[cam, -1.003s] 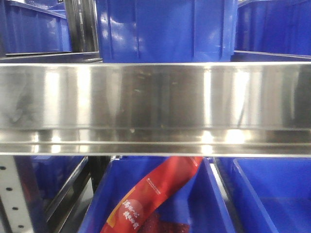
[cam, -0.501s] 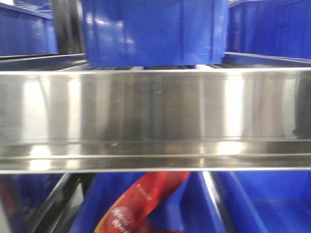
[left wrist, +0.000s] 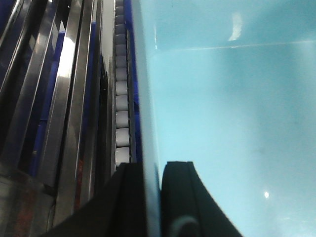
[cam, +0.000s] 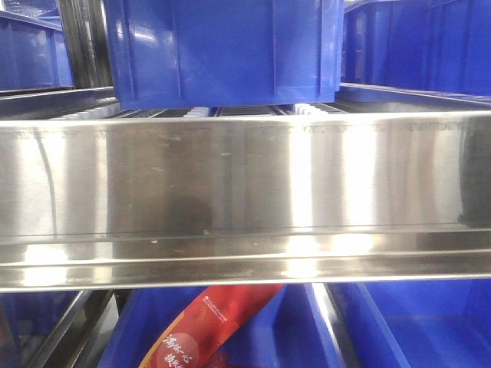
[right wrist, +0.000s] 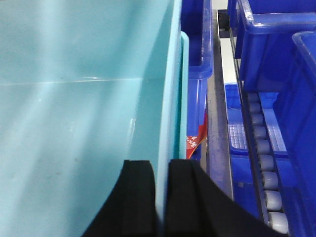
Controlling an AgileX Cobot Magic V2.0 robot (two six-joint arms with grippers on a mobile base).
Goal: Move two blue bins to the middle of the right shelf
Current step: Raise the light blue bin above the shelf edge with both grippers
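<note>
While dark-blue bins crowd round (rollers alongside), both grippers clamp pale bin.

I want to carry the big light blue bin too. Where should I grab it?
By its thin upright side walls, from above, one on each side. The left end effector and the right end effector each pinch a wall of the light blue bin that way.

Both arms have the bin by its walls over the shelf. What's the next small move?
Probably lower it gently. The left gripper and right gripper each pinch a wall of the bin, whose base hangs just above the rollers behind the shelf lip.
</note>
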